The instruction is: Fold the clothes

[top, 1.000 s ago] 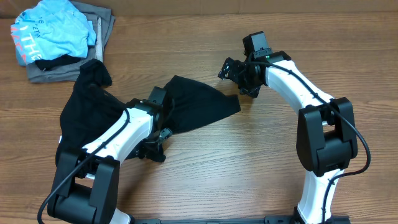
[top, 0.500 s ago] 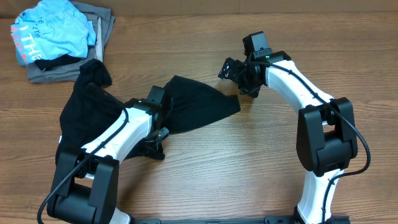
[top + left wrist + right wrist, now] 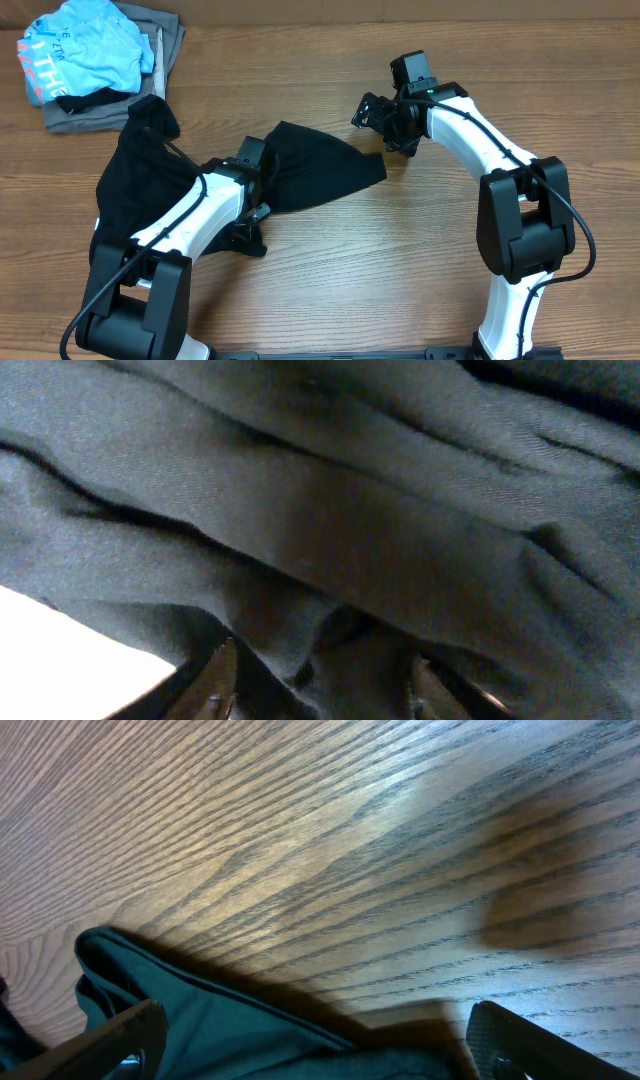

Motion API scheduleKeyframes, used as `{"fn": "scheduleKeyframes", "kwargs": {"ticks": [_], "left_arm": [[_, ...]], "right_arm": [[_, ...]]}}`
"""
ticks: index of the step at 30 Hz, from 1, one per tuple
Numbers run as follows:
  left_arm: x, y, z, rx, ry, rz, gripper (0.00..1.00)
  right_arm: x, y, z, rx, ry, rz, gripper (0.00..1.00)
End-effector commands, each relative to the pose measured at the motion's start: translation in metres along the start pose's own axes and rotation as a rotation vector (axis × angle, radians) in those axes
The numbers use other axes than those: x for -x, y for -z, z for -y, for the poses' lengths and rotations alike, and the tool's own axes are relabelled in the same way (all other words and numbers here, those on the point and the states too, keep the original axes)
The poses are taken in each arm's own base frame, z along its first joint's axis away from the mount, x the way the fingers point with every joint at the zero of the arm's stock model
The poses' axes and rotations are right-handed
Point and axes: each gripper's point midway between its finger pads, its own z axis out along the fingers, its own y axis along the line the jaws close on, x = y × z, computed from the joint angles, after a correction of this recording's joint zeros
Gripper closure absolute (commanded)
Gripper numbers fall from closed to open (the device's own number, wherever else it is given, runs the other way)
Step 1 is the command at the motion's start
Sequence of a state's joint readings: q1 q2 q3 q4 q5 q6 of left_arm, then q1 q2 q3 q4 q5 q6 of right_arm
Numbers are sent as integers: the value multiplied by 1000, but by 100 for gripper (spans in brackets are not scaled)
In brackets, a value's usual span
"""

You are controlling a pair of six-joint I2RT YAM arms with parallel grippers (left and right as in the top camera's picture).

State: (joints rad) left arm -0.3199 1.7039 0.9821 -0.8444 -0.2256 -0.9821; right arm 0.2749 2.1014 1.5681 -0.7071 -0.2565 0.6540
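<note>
Left gripper (image 3: 320, 685): closing on a bunched fold of the T-shirt (image 3: 320, 165); in the wrist view, black cloth is seen filling the gap between both fingers (image 3: 213, 682).
Left gripper position: set at the near edge of the T-shirt (image 3: 330, 510), seen from overhead (image 3: 248, 228) under the white forearm.
Right gripper (image 3: 315, 1020): held wide open, with nothing between the fingers (image 3: 140, 1030).
Right gripper position: seen from overhead (image 3: 378, 118) just beyond the T-shirt's right-hand corner; whether the cloth is touched cannot be told.
T-shirt: laid crumpled on the table (image 3: 400, 260), spread from beside the left arm's base towards the middle, with one pointed corner turned to the right arm.
T-shirt edge: a folded rim (image 3: 230, 1020) is seen low in the right wrist view, lying on bare wood (image 3: 330, 840).
Blue shirt (image 3: 85, 50): heaped at the far left corner, well apart from both grippers.
Grey garment (image 3: 165, 40): laid under the blue shirt, its near edge close to the T-shirt's upper tip.
</note>
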Motion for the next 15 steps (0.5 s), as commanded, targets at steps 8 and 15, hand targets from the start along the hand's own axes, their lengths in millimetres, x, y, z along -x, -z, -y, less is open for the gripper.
{"fn": "scheduleKeyframes", "kwargs": {"ticks": [8, 15], "left_arm": [[8, -1, -4, 18, -109, 39, 78], [13, 3, -9, 49, -172, 58, 96]], "right_arm": [[5, 6, -2, 1, 10, 23, 0], [5, 6, -2, 1, 10, 23, 0]]}}
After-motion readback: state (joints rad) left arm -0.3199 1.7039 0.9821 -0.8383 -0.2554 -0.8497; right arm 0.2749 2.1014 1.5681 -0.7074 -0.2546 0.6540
